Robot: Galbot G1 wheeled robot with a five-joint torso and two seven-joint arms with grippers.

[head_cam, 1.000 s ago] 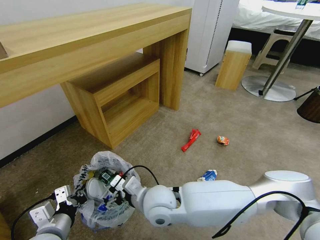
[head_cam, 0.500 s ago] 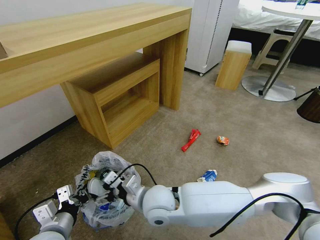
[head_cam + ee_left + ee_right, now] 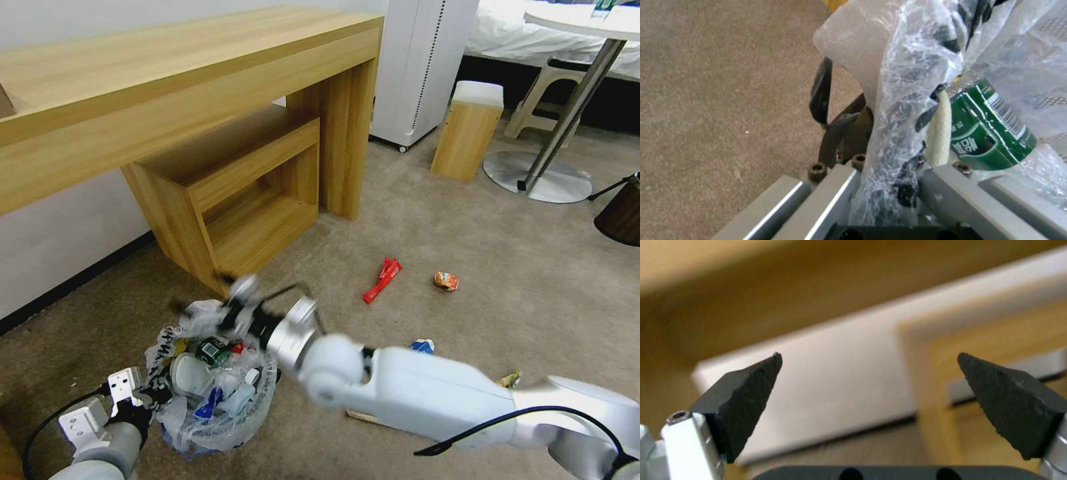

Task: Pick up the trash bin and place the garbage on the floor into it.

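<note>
The trash bin (image 3: 217, 407), lined with a crinkled clear bag, stands low on the left of the head view. My left gripper (image 3: 148, 399) is shut on its rim and bag (image 3: 902, 110). Inside lie a green-labelled bottle (image 3: 213, 350) (image 3: 991, 130), a white cup and wrappers. My right gripper (image 3: 210, 312) hovers just above the bin's far rim, open, with nothing between its fingers (image 3: 746, 400). Garbage on the carpet: a red wrapper (image 3: 382, 279), an orange wrapper (image 3: 446, 281), a blue-white carton (image 3: 421, 345) partly behind my right arm, and a small wrapper (image 3: 510, 379).
A wooden desk (image 3: 200, 73) with a low shelf unit (image 3: 247, 200) stands right behind the bin. Farther back are a white appliance (image 3: 420, 67), a wooden block stool (image 3: 468, 130), a round table's metal base (image 3: 537, 177) and a brown bin (image 3: 620, 213) at the right edge.
My right gripper has lifted out of the bin and swung up toward the desk, open. The bin's contents now show. The left gripper keeps its hold.
</note>
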